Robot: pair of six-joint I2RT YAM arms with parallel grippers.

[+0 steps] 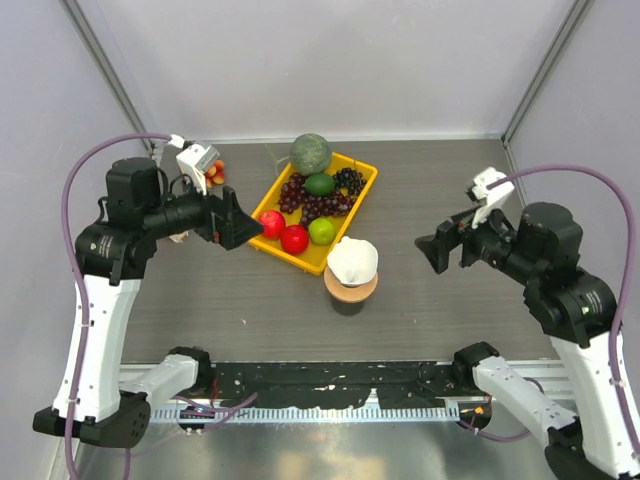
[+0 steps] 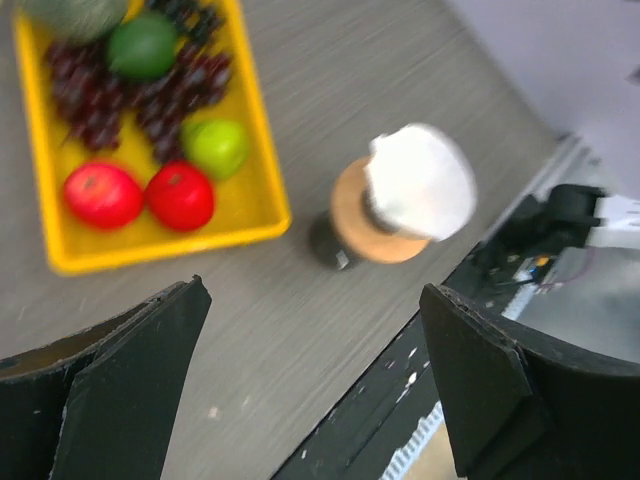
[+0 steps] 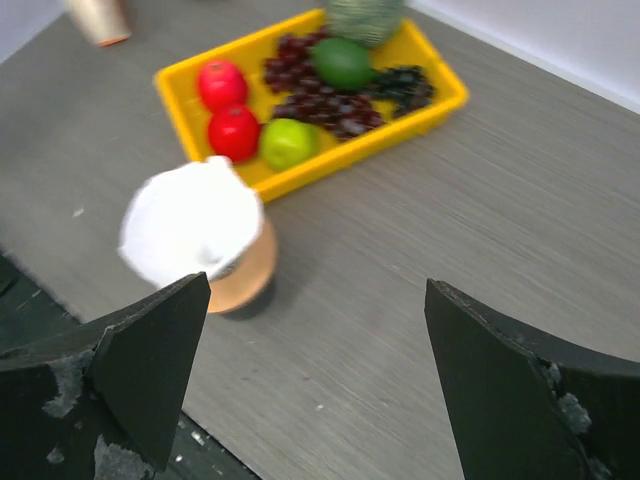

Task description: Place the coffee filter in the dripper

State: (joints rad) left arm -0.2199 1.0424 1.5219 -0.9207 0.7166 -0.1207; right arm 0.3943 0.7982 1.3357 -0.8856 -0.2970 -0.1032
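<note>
The left gripper [image 1: 240, 222] is held above the table [image 1: 450, 180] with its jaws spread wide and nothing between them. The right gripper [image 1: 437, 250] is the same, wide apart and empty. In the top view, the coffee filter [image 1: 352, 258] lies between them, at about 4 o'clock from the left gripper and at 8 o'clock from the right one. The right one is the nearer.

The filter stands as an open white cone, axis roughly upright and mouth up. It sits in the dripper [image 2: 373, 212], whose clear wall shows only as a sliver under the paper. The dripper rests on a wooden ring [image 1: 351, 290] on top of a dark cup [image 1: 348, 305]. This stack stands just beside the yellow tray [image 2: 160, 248], at its 5 o'clock corner.

The placing looks done. If the paper needs pressing down, the right arm has the shorter reach.
</note>
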